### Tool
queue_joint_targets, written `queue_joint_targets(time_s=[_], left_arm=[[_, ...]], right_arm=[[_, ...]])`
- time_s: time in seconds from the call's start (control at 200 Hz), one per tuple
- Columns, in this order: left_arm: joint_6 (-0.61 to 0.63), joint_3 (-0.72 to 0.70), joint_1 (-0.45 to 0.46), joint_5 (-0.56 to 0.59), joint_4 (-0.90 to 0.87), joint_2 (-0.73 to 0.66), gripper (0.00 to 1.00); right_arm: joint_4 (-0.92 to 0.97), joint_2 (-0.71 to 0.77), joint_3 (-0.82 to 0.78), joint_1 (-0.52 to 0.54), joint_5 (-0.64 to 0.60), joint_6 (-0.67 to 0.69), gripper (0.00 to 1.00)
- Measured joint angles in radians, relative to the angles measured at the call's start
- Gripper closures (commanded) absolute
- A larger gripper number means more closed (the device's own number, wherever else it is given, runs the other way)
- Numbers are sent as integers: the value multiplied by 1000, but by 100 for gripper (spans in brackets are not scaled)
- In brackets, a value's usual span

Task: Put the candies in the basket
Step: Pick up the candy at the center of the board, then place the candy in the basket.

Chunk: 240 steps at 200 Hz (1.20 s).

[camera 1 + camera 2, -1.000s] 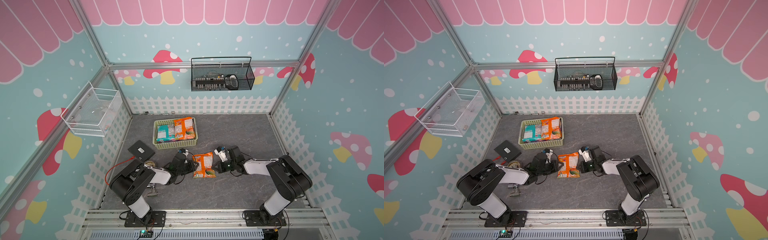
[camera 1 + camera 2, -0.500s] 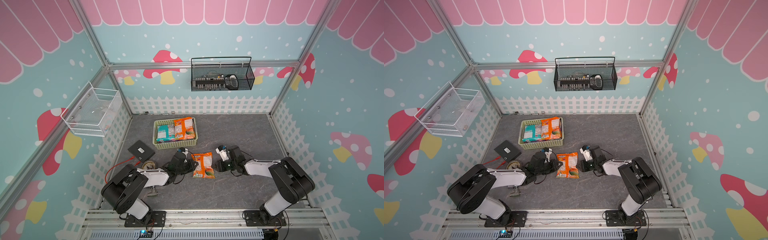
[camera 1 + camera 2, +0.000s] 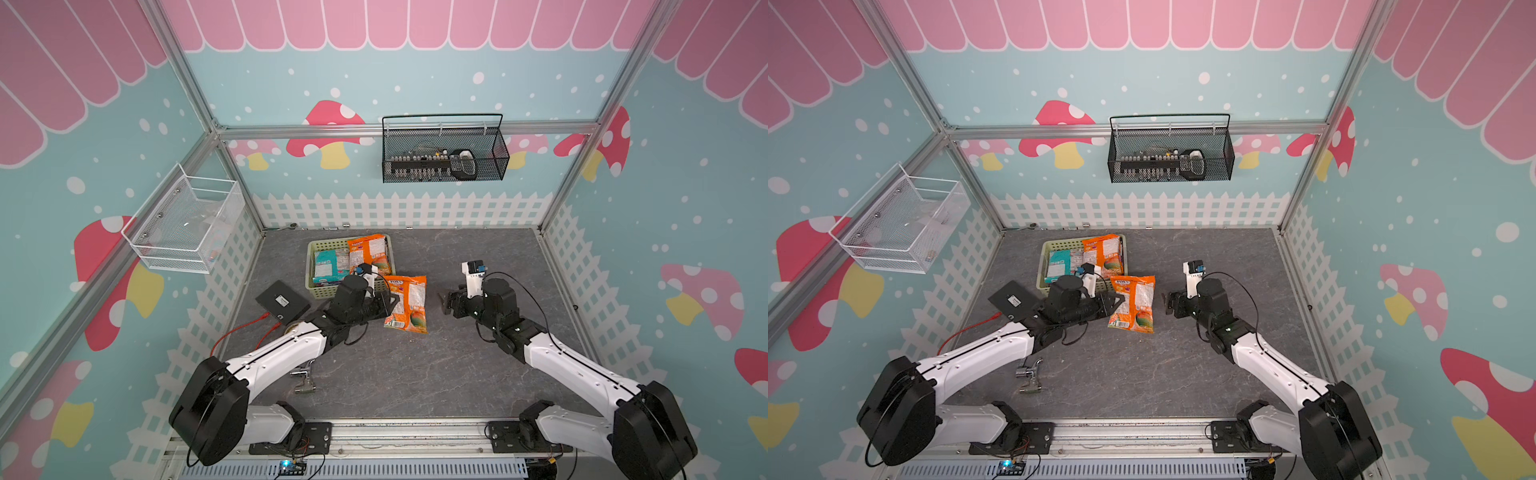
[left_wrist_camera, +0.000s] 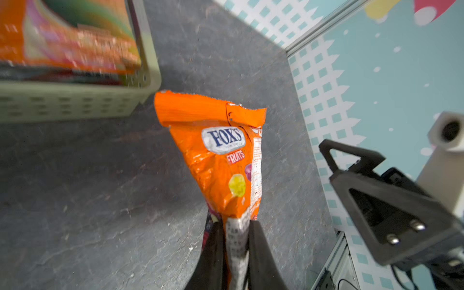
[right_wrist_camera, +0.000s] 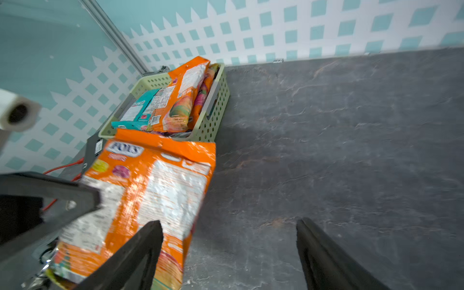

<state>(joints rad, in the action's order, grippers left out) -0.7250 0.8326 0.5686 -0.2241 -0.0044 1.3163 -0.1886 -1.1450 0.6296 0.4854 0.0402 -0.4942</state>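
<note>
Right gripper (image 3: 443,303) now backed off rightward, jaws apart. Left gripper (image 4: 236,224) clamped on FOX'S Fruits bag (image 4: 218,155) edge, just near-right of basket (image 4: 62,105). Your risk: thin pinch slips; bag snags rim.

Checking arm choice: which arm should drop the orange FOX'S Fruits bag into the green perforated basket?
Left. The left gripper is shut on the orange FOX'S Fruits candy bag beside the pale green perforated plastic basket; the right gripper is open, off the bag.

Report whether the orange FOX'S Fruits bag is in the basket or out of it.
Out. The FOX'S Fruits bag is outside the basket, beside its near corner, with one edge pinched in the left gripper.
</note>
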Motion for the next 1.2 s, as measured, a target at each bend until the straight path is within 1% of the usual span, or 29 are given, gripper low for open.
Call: queue_joint_targets(time_s=[0.03,0.085,0.225,0.31,0.445,0.575,0.766,0.861,1.016,1.131,1.201], left_arm=[[15,32,-24,-7,-21,-4,100],[43,82,-74,-24,-53,-5,100],[136,199,-249,-60,-141,12,100],[196,260,-348,-71,-177,56,100],[277,321,-446,-109,-219,150,100],[341,374,-517,-154,-256,259,100],[398,460,-620,-229,-278,410,100],[426,513,-658,-244,-298,484,97],[473,582,-686,-241,-335,595,97],[500,583,-691,-224,-362,617,94],[514,589,-692,-217,-373,619,93]], right_arm=[[-8,10,-16,0,-21,1,1],[-21,20,-53,0,-57,4,1],[-13,16,-119,0,-115,3,1],[-18,14,-122,0,-131,4,1],[-33,14,-122,0,-134,4,1],[-43,14,-122,0,-131,5,1],[-47,14,-122,0,-126,10,1],[-48,14,-122,0,-126,12,1],[-53,12,-122,0,-124,16,1],[-56,0,-122,0,-119,16,2],[-56,-6,-122,0,-117,16,1]])
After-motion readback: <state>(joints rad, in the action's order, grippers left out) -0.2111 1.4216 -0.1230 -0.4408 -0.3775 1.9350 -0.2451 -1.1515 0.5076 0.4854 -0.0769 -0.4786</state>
